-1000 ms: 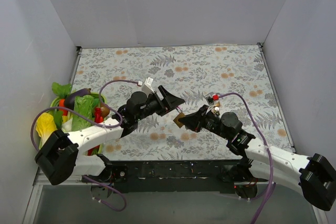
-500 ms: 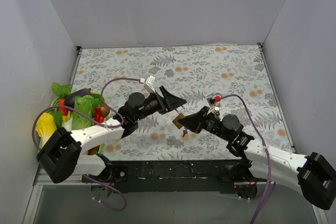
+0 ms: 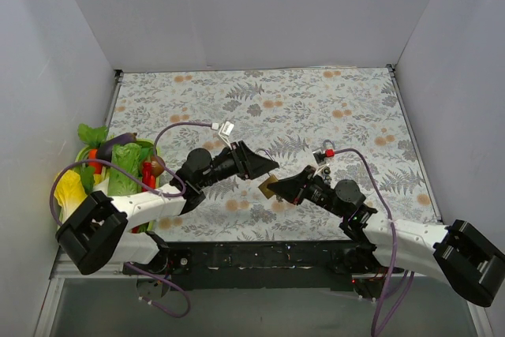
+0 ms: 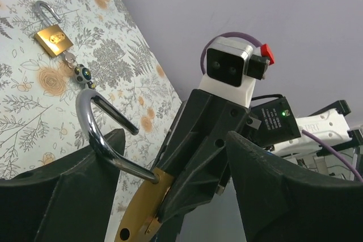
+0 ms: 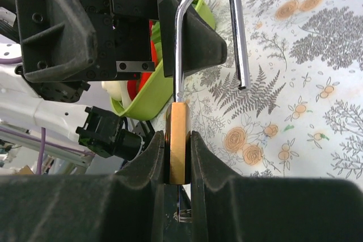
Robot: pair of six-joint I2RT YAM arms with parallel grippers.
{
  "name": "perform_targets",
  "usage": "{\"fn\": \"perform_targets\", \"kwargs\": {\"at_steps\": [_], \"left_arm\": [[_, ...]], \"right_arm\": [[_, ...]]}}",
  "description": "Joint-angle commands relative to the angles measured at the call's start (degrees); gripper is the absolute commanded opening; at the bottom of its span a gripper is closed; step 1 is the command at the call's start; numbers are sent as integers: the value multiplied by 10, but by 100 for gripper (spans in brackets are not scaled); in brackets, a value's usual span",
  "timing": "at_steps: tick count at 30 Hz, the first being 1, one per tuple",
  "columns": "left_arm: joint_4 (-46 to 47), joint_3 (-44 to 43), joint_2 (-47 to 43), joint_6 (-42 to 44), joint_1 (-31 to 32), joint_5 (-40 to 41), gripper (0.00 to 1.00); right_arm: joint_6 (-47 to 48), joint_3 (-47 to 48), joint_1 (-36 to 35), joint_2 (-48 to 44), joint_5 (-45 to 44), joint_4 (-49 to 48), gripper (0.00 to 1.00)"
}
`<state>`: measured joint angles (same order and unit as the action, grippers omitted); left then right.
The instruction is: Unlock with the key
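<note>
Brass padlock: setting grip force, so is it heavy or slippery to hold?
Probably heavy for its size: the brass padlock looks solid metal, with a thick shackle. Likely slippery, since the right gripper pinches only smooth flat faces. The open shackle may swivel.

Two arms, same build. Left arm (image 3: 146,199): white tube links w/ chunky matt-black joint housings and a big boxy black housing at the elbow. Right arm (image 3: 410,234): ditto. Left purple cable (image 3: 181,125) ends in a white plug (image 3: 227,127); right purple cable (image 3: 371,167) runs to a small red connector (image 3: 327,150). Left end effector (image 3: 264,165) & right end effector (image 3: 282,187): black plastic, each w/ two broad wedge-shaped fingers (image 4: 283,196), flat inner faces. Small silver screws (image 5: 121,66) sit in the left one's black plate. Right wrist cam (image 4: 227,69): white box, two dark round lenses, red tab beside it. Green LED (image 4: 282,113) on the black board behind. Both bases sit on a black rail (image 3: 260,258).
</note>
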<state>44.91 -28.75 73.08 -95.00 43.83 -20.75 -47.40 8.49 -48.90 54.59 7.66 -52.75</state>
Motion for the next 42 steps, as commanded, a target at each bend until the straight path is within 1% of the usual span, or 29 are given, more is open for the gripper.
{"fn": "perform_targets", "kwargs": {"at_steps": [1,8,9,12,18,23,29,33,37,42], "left_arm": [[76,14,1,23,1,-50,70],[-24,10,4,82,-2,-5,69],[-60,5,6,88,-2,9,70],[-113,-9,18,104,-3,23,73],[-167,-12,38,105,-11,54,80],[-185,-4,37,104,-16,68,81],[-207,-5,31,111,-20,83,82],[-236,-16,41,116,-20,89,82],[-263,-27,60,117,-20,97,82],[-286,-40,85,112,-20,91,79]], "right_arm": [[-54,-18,-1,24,-36,-89,1],[-96,-50,-1,74,-72,-118,1],[-100,-58,-1,79,-77,-119,1],[-110,-69,-1,101,-100,-128,1],[-125,-71,-1,169,-99,-157,1],[-124,-73,-1,236,-92,-209,1],[-125,-70,-1,271,-106,-192,1],[-148,-73,-1,308,-99,-234,1],[-171,-60,-1,369,-84,-275,1],[-193,-73,-1,421,-103,-340,1]]}}
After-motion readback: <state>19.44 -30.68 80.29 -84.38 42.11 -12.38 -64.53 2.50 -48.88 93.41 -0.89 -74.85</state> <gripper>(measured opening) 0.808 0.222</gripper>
